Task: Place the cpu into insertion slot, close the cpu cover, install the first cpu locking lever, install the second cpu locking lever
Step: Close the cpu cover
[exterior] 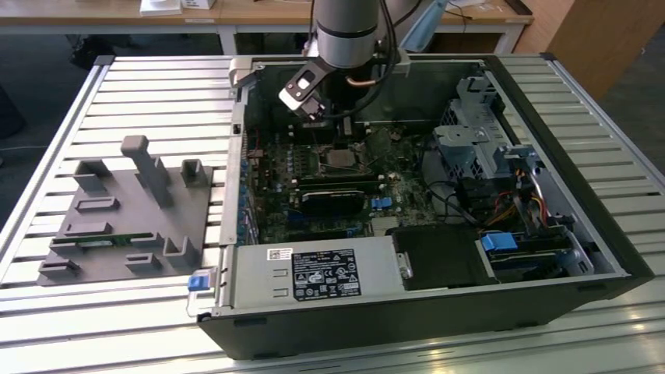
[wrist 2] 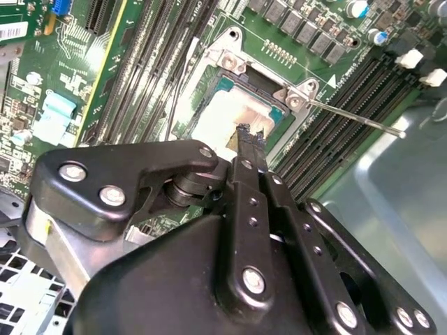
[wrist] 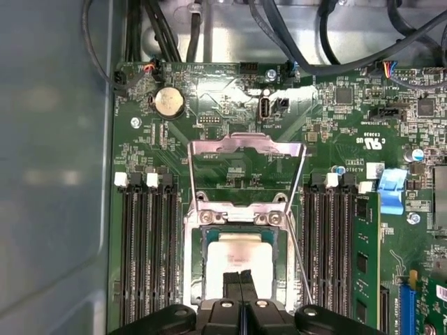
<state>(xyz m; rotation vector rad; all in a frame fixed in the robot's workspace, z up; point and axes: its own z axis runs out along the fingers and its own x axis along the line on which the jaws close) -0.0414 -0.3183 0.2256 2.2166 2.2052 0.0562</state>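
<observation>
The cpu (wrist: pixel 241 251) lies flat in the insertion slot (wrist: pixel 193 241), its silvery-beige top showing in both wrist views (wrist 2: pixel 223 115). The cpu cover (wrist: pixel 248 144) stands flipped back, away from the socket, green board showing through its window. Two thin locking lever rods (wrist: pixel 299 244) (wrist: pixel 187 174) run along the socket's sides, unlatched; one rod (wrist 2: pixel 356 118) sticks out over the memory slots. My gripper (wrist: pixel 239 277) hovers just over the cpu's edge, fingers pressed together with nothing between them (wrist 2: pixel 250 136). In the exterior view the gripper (exterior: pixel 335 139) hangs inside the computer case above the socket (exterior: pixel 340 159).
Long black memory slots (wrist: pixel 147 251) (wrist: pixel 332 251) flank the socket. A coin battery (wrist: pixel 169 102) and cables sit beyond the cover. The grey case wall (wrist: pixel 56 174) rises close by. Outside the case (exterior: pixel 582 234), a grey fixture block (exterior: pixel 124 210) rests on the slatted table.
</observation>
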